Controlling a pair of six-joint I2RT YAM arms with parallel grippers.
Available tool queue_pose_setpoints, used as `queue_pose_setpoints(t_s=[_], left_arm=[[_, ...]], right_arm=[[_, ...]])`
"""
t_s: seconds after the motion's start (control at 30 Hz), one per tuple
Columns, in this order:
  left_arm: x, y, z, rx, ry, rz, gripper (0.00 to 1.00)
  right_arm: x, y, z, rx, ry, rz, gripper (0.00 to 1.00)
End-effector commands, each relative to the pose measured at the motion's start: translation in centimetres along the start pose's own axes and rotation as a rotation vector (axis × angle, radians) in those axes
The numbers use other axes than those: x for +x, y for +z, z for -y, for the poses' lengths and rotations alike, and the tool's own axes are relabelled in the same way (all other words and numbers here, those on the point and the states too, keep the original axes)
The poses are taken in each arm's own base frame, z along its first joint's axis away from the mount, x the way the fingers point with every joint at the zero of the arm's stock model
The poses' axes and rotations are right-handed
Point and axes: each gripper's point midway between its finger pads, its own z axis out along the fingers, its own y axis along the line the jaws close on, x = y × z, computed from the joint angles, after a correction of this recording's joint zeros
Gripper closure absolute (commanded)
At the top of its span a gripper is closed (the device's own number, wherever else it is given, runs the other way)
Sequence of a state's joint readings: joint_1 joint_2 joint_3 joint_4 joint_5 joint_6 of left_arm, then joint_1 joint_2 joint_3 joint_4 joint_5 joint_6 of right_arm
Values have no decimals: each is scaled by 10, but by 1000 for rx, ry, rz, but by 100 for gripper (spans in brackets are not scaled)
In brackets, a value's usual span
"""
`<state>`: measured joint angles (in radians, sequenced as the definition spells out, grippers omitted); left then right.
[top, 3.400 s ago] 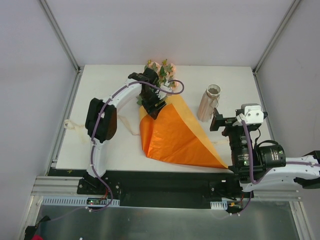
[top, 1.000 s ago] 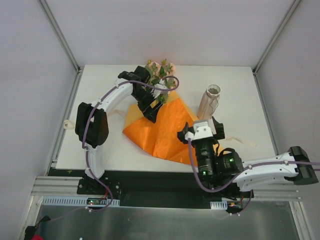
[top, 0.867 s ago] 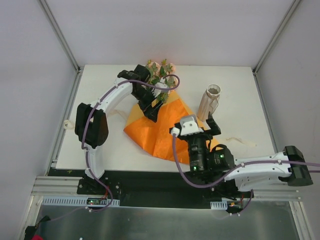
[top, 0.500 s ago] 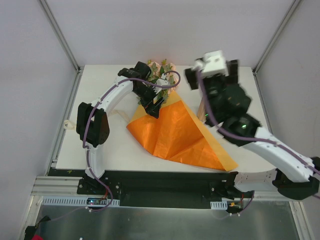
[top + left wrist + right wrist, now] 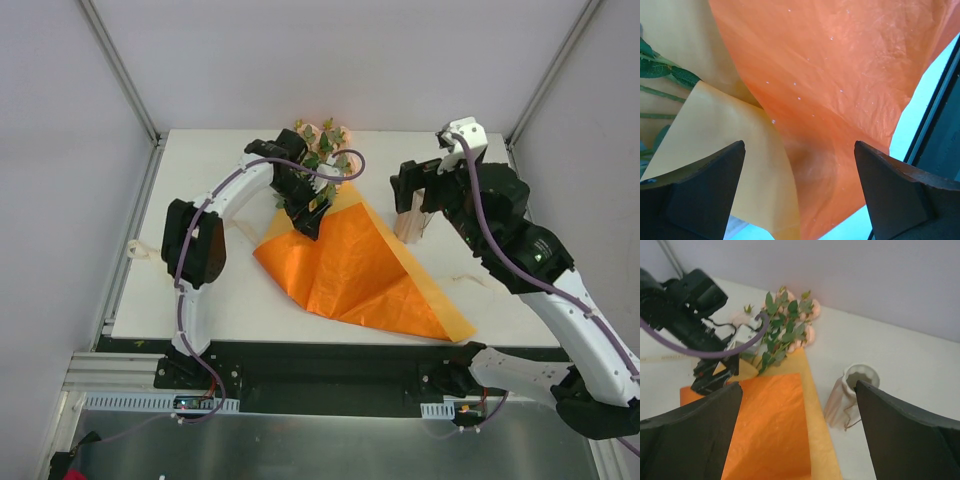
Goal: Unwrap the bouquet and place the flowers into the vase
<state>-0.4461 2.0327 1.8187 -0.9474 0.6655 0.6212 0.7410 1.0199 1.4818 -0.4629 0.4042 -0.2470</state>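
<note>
Top external view: within the last second the right arm has swung across high over the table, and the right gripper (image 5: 420, 193) now hangs released above the vase (image 5: 408, 230), holding nothing. The sheet lies partly folded over, so unwrapping looks only partly done (the flowers (image 5: 320, 150) are not yet lifted). They rest at the paper's far corner, blooms toward the back wall. The left gripper (image 5: 308, 220) sits just beside their stems, over the paper, jaws wide and gripping nothing.
</note>
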Motion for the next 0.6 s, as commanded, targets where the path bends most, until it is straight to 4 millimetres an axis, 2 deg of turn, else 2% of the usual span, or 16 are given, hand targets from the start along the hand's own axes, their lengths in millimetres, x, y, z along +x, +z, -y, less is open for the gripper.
queue_pose_setpoints(t_s=[0.0, 0.1, 0.13, 0.2, 0.23, 0.33, 0.43, 0.57], left_arm=[[-8, 5, -6, 7, 20, 1, 11], [-7, 6, 2, 28, 18, 0, 27], [-8, 4, 5, 28, 25, 2, 45], [-4, 2, 10, 21, 29, -10, 66], [-6, -6, 15, 13, 42, 4, 75], [-6, -17, 25, 0, 66, 18, 77], [-6, -26, 41, -2, 103, 34, 84], [-1, -27, 57, 19, 136, 32, 91]], right_arm=[[12, -6, -18, -100, 66, -31, 0], [16, -6, -14, -81, 70, -36, 0], [17, -5, -13, -70, 71, -39, 0], [19, -4, -10, -51, 70, -43, 0], [20, -3, -10, -50, 71, -45, 0], [23, -1, -11, -50, 71, -54, 0], [26, 2, -10, -44, 78, -60, 0], [30, 2, -6, -29, 91, -62, 0]])
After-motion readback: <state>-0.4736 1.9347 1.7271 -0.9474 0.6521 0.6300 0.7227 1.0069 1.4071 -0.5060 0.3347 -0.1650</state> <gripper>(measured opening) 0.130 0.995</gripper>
